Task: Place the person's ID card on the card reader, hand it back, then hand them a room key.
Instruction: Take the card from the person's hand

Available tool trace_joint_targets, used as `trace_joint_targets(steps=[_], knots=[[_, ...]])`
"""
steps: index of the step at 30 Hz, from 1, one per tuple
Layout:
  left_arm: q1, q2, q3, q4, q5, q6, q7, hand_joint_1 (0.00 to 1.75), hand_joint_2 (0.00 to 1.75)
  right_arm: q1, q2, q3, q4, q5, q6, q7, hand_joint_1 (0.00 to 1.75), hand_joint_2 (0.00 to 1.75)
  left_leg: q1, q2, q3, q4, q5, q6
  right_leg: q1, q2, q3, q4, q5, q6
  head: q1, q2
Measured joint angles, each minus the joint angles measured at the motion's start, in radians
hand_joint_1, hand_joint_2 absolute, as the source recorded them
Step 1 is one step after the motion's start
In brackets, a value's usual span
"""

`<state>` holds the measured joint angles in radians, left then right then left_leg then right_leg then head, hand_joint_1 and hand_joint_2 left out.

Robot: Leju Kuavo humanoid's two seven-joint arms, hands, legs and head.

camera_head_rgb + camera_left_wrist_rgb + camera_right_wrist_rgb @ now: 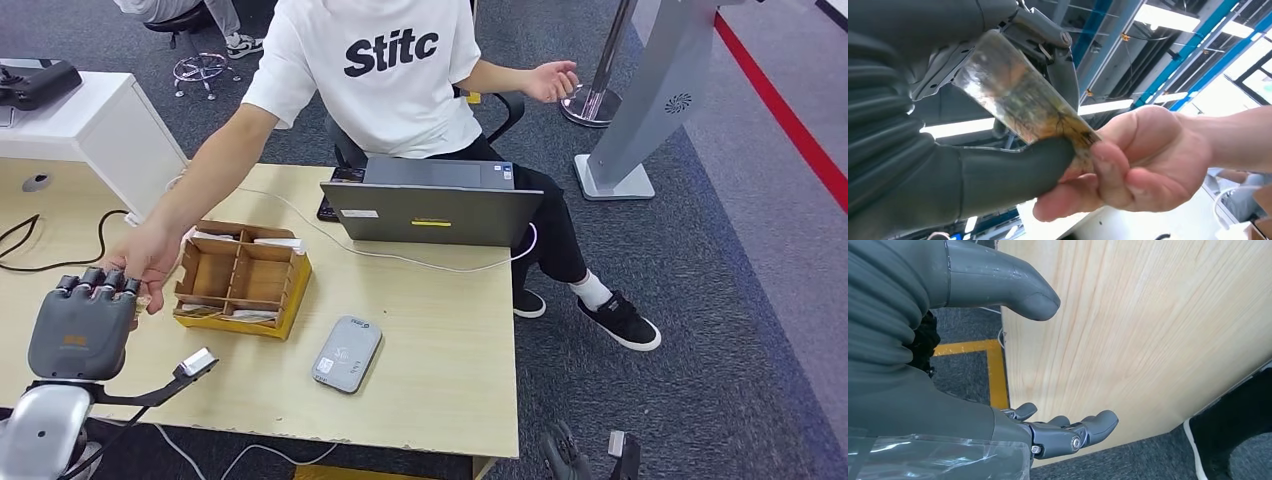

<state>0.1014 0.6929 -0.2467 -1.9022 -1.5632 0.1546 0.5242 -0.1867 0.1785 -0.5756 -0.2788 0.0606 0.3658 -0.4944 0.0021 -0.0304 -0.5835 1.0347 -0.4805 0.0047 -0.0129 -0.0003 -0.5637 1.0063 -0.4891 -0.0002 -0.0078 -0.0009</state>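
The left robot hand (963, 165) has a card (1023, 107) pinched between its thick thumb and darker fingers, at the near left of the table (440, 340). A person's hand (1133, 160) grips the card's free end, so both hold it at once; whether this is the ID or the room key I cannot tell. The card looks thin, light, stiff and glossy, so likely slippery: it is best taken flat across its faces near one short end, leaving the other end free for the person. The reader (347, 353) lies right of the wooden tray (240, 280), with nothing on it. The right robot hand (1068, 432) hangs off the table's right side, by the near right corner, fingers loosely apart and holding nothing. A laptop (435, 205) stands at the far side.
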Motion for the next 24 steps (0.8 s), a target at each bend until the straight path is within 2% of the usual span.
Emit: trace_joint_targets(steps=[12,15,19,24], knots=[[-0.035,-0.036,0.002,0.001,-0.004,0.004,0.058,1.75,1.75,0.000,0.004,0.000,0.002,0.004,-0.002,0.000,0.00,1.75,0.000,0.001,0.000,0.000,0.000,0.000,0.000,0.002,-0.001,0.000,0.000,0.000,0.000,0.000],[-0.035,-0.059,0.013,0.001,-0.004,0.003,0.038,1.75,1.75,0.000,0.004,0.000,0.002,0.005,-0.004,0.000,0.00,1.75,0.000,0.001,-0.001,0.000,0.000,0.000,0.000,0.002,-0.001,0.000,0.000,0.000,0.000,0.000],[-0.035,-0.131,0.033,0.006,-0.004,0.014,-0.060,1.75,1.75,0.000,0.006,-0.002,0.002,0.001,-0.009,-0.001,0.00,1.75,-0.001,0.001,-0.001,0.000,0.000,0.000,0.000,0.002,-0.001,0.000,0.000,0.000,0.000,0.000],[-0.035,-0.279,0.024,0.034,-0.005,0.019,-0.248,1.75,1.75,0.001,0.009,-0.015,0.002,0.001,-0.009,-0.008,0.00,1.75,-0.001,0.001,-0.001,0.000,0.000,0.000,-0.001,0.002,-0.001,-0.001,0.001,0.001,0.000,0.000]])
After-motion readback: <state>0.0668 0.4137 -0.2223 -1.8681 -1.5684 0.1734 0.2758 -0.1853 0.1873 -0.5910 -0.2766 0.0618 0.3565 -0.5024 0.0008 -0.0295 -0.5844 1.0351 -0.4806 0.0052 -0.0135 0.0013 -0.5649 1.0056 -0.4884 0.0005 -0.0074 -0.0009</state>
